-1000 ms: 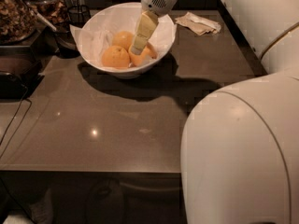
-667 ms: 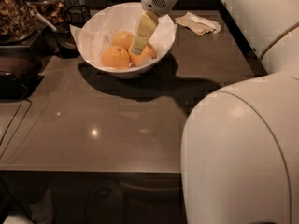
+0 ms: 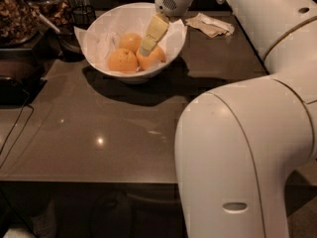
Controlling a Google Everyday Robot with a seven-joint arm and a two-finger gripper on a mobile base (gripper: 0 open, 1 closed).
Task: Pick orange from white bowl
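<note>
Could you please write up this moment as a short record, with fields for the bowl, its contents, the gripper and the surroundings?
bowl: white bowl, paper-lined, upright towards the back of the dark table
contents: three oranges: left orange, rear orange, right orange
gripper: gripper angled down into the bowl, overlapping the right orange; contact cannot be told
surroundings: crumpled napkin on the table right of the bowl; glass jars to its left
</note>
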